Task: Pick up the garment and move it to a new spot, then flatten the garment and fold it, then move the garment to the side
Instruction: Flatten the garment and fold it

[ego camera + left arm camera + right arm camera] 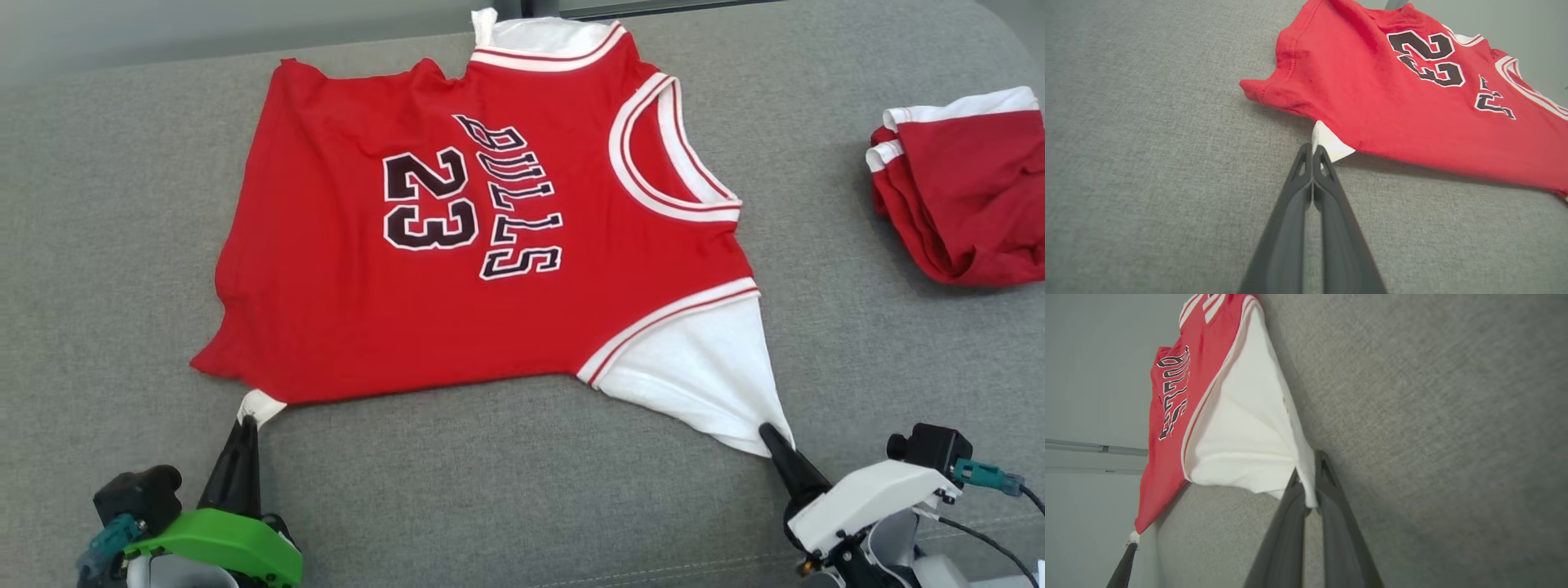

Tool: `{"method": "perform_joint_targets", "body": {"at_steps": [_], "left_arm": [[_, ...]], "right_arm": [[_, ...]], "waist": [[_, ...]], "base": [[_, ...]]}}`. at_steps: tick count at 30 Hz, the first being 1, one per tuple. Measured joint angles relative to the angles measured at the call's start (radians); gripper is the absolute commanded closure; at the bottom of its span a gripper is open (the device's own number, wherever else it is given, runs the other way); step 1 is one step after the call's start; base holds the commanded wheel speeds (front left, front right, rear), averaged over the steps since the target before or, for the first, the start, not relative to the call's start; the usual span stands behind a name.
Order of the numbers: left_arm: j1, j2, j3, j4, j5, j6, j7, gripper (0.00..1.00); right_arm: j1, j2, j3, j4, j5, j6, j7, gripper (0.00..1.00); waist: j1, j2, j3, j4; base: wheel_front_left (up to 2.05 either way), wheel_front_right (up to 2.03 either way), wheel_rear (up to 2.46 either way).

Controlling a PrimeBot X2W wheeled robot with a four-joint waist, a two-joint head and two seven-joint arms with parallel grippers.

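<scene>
Head view: a red jersey lies spread on a grey cushion, filling the middle of the frame, its neckline toward 2 o'clock and its hem toward 9 o'clock. Black letters edged in white read "BULLS", running from 12 down to 6 o'clock with the letter tops facing 3 o'clock, and the number "23" sits just beside the word on its 9 o'clock side. White and red striped trim rims the neck and armholes, and white sleeves show at 12 and at 5 o'clock. The left gripper, at 7 o'clock of the jersey, has its two dark fingers pressed together on a small white corner that pokes out from under the red edge – the left wrist view shows that corner pinched between the tips. The right gripper, at 5 o'clock, is closed on the pointed tip of the white sleeve, which is drawn taut toward it. At 3 o'clock, well apart from the jersey, lies a folded red cloth with white bands; no writing can be read on it
</scene>
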Motion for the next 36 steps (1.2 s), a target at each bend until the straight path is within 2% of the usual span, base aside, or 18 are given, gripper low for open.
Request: {"method": "perform_joint_targets", "body": {"at_steps": [4,10,19,26,29,31,32,33,34,35,36], "left_arm": [[0.060,-0.021,0.011,-0.034,0.050,0.000,0.000,1.00],[0.129,-0.071,0.048,-0.071,0.075,0.000,0.000,1.00],[0.166,-0.100,0.090,-0.114,0.119,0.000,0.000,1.00],[0.181,-0.117,0.095,-0.089,0.138,-0.026,0.000,0.99],[0.181,-0.118,0.102,-0.076,0.147,-0.028,0.000,0.84],[0.181,-0.119,0.104,-0.067,0.150,-0.036,0.000,0.65],[0.181,-0.120,0.104,-0.063,0.150,-0.037,0.000,0.60],[0.181,-0.121,0.107,-0.060,0.150,-0.041,0.000,0.60],[0.181,-0.124,0.115,-0.059,0.150,-0.044,0.000,0.53],[0.179,-0.127,0.124,-0.059,0.150,-0.044,0.000,0.24],[0.178,-0.129,0.130,-0.058,0.150,-0.044,0.000,0.00]], "right_arm": [[0.057,-0.043,0.024,-0.028,-0.048,0.007,-0.001,1.00],[0.098,-0.042,0.034,-0.053,-0.060,0.007,-0.013,1.00],[0.161,-0.044,0.077,-0.095,-0.060,0.014,0.019,1.00],[0.163,-0.055,0.085,-0.115,-0.065,0.013,0.030,1.00],[0.163,-0.055,0.085,-0.120,-0.071,0.011,0.032,1.00],[0.163,-0.056,0.082,-0.124,-0.071,0.004,0.032,1.00],[0.163,-0.056,0.080,-0.127,-0.071,0.004,0.032,1.00],[0.163,-0.056,0.077,-0.131,-0.071,0.002,0.032,1.00],[0.163,-0.055,0.076,-0.134,-0.071,0.002,0.032,1.00],[0.163,-0.055,0.076,-0.137,-0.071,0.002,0.032,1.00],[0.163,-0.054,0.075,-0.140,-0.071,0.002,0.032,1.00]], "waist": [[0.0000,0.0000,0.002,0.027],[0.0000,0.0000,0.003,0.055],[0.0001,0.0000,0.004,0.063],[0.0001,0.0000,0.009,0.045],[0.0001,0.0000,0.007,0.037],[0.0001,0.0000,0.003,0.033],[0.0001,0.0000,0.002,0.031],[0.0001,0.0000,0.001,0.030],[0.0001,0.0000,0.001,0.029],[0.0001,0.0000,0.000,0.029],[0.0001,0.0000,0.000,0.029]], "base": [[0.00,0.00,0.00],[0.00,0.00,0.00],[0.00,0.00,0.00],[0.00,0.00,0.00],[0.00,0.00,0.00],[0.00,0.00,0.00],[0.00,0.00,0.00],[0.00,0.00,0.00],[0.00,0.00,0.00],[0.00,0.00,0.00],[0.00,0.00,0.00]]}}
